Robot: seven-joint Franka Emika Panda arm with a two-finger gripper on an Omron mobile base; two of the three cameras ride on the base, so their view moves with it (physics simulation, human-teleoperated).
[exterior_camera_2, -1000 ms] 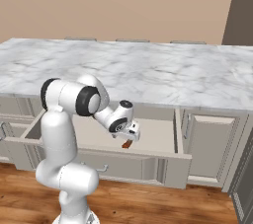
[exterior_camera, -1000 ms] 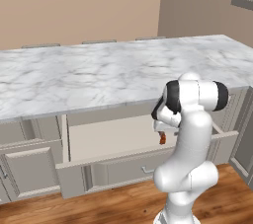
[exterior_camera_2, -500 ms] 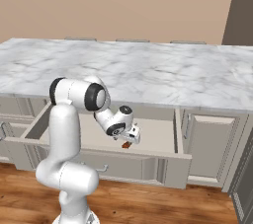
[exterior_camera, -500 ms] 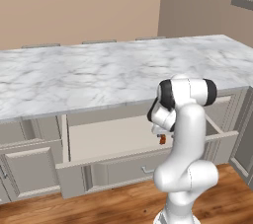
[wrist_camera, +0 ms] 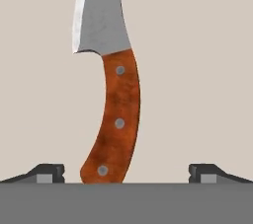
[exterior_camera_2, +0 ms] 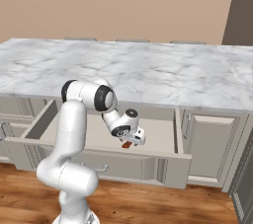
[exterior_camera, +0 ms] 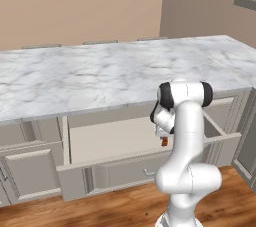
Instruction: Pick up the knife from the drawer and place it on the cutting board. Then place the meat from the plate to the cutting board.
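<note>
Knife point(wrist_camera: 111, 104) is lying flat on the pale floor of the open drawer point(exterior_camera_2: 163, 168), its reddish-brown handle sitting between the wide-open jaws of the gripper point(wrist_camera: 126, 172), which is hovering directly above, apparently lining up to grasp it.

— Where does the knife point(wrist_camera: 111, 94) lie?
— In the open drawer point(exterior_camera_2: 163, 136), flat on its floor, toward the right end, with the gripper point(exterior_camera_2: 135, 138) directly above it.

— And around the drawer?
— The counter point(exterior_camera: 90, 78) overhangs its far part; a cabinet door point(exterior_camera_2: 203, 144) stands to its right, another point(exterior_camera: 31, 176) to its left.
</note>
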